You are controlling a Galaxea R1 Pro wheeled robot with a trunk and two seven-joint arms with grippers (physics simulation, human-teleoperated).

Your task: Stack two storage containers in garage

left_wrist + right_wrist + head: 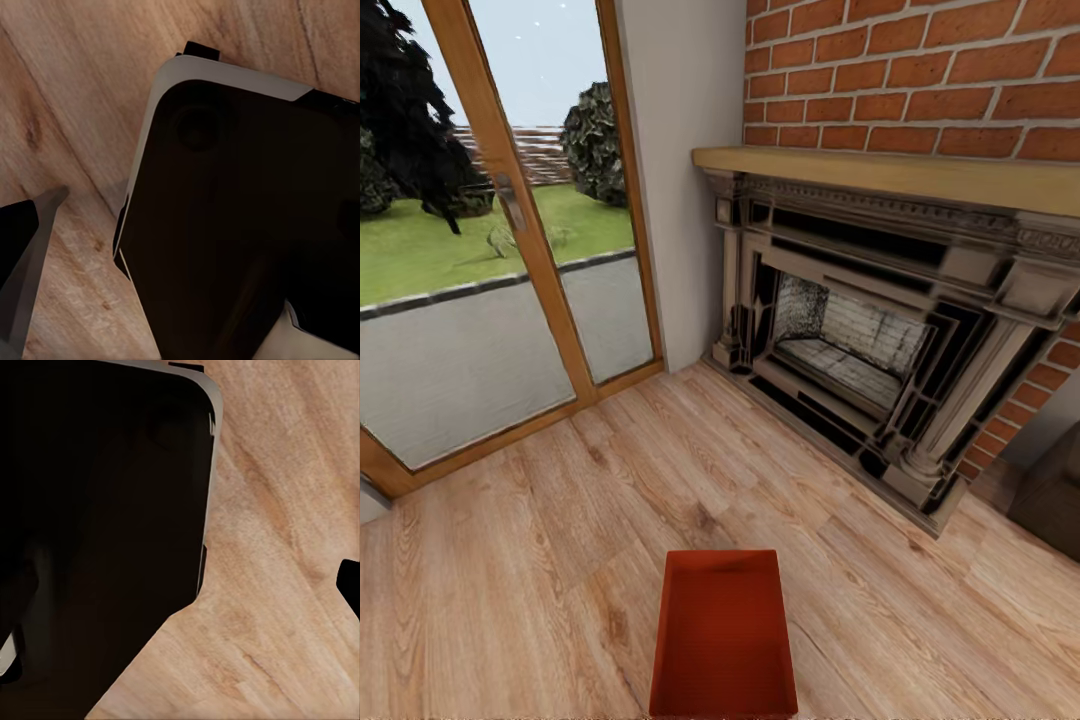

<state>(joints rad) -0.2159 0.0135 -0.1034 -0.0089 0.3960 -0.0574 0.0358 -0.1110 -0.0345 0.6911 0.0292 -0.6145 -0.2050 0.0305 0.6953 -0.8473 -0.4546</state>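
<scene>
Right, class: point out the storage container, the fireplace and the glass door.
storage container [723, 640], head view, on its ribbed bottom.
fireplace [970, 262], head view, on its carved surround under the mantel.
glass door [512, 210], head view, on its wooden frame at the handle.

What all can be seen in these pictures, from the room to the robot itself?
storage container: one, orange-red, lidless, on the wood floor at the bottom centre of the head view
wood floor: one, light plank, across the lower half of the head view
fireplace: one, dark carved surround with a pale firebox, at the right against the brick
mantel shelf: one, tan wood, on top of the fireplace
brick wall: one, red, above the mantel
glass door: one, orange-wood frame, at the left, lawn and bushes outside
dark furniture: one, partly cut off at the right edge
robot body part: dark with pale edging, close over the floor in both wrist views; gripper state cannot be told
</scene>
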